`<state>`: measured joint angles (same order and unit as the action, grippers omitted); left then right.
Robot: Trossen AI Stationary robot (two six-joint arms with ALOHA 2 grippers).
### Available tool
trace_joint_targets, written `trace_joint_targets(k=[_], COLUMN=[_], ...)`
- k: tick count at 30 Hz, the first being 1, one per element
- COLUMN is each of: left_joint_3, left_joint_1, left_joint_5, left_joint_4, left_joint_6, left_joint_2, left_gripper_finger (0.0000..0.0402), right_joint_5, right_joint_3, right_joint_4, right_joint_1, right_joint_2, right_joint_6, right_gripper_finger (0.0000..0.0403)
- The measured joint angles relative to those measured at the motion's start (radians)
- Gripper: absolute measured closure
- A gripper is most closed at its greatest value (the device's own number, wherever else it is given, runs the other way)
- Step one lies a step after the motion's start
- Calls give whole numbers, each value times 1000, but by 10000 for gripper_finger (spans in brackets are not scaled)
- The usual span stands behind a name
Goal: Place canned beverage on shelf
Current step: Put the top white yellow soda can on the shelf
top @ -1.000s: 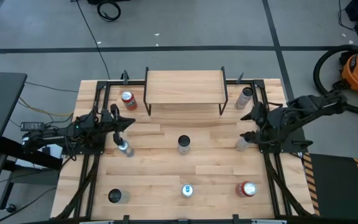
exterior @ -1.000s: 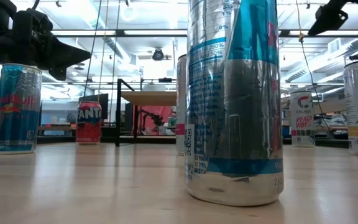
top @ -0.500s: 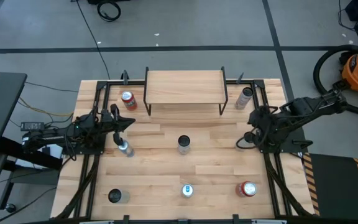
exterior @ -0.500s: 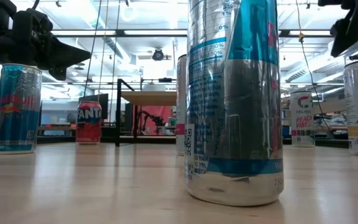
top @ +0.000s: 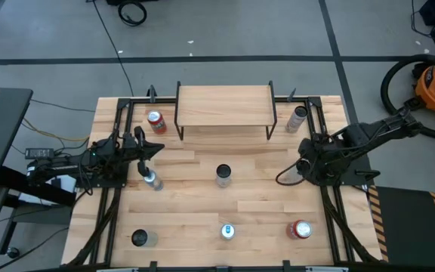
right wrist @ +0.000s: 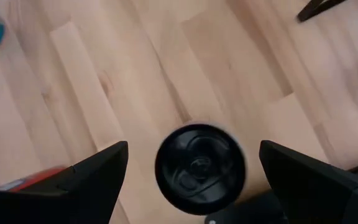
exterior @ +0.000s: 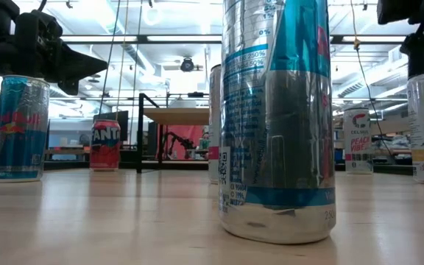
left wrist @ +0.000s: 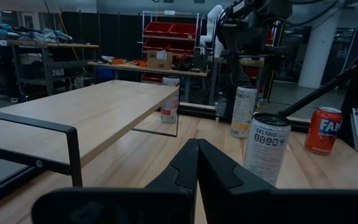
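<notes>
Right wrist view looks straight down on a black-topped can [right wrist: 199, 164], which sits in the gap between the two dark fingers [right wrist: 98, 171] of the right gripper [right wrist: 194, 177]. The fingers stand wide apart, touching nothing, so I judge the arm is lining up to grasp this can from above. In the high view this can is hidden under the right gripper [top: 306, 162], to the right of the shelf [top: 224, 105] and nearer the front of the table [top: 263, 204]. The shelf carries no can yet.

The left gripper [top: 143, 145] waits left of the shelf, its fingers pressed together on nothing (the left wrist view shows them meeting) — a slim can [top: 152, 180] stands just beside it.

Compared with a second ago, the right gripper has swung over its can — then only the can's pale side was visible in the high view, now it is covered. The left arm has not moved.
</notes>
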<state>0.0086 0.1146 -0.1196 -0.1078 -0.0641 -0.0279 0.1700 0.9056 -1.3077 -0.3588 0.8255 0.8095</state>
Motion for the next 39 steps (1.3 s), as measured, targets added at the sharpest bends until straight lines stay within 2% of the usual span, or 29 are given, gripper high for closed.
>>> trace_joint_targets(k=[8, 31, 35, 39], left_joint_3=[0, 0, 0, 0], left_joint_1=[0, 0, 0, 0], left_joint_5=[0, 0, 0, 0], left_joint_4=[0, 0, 0, 0], left_joint_6=[0, 0, -1, -1], left_joint_2=[0, 0, 0, 0], left_gripper_finger=[388, 388, 388, 388], right_joint_5=[-60, -31, -32, -33], right_joint_3=[-29, -29, -30, -30], right_joint_4=[4, -33, -40, -39], right_joint_1=[0, 0, 0, 0], right_joint_2=[61, 265, 287, 289], right_joint_6=[3, 2, 1, -1], right_gripper_finger=[29, 32, 52, 95])
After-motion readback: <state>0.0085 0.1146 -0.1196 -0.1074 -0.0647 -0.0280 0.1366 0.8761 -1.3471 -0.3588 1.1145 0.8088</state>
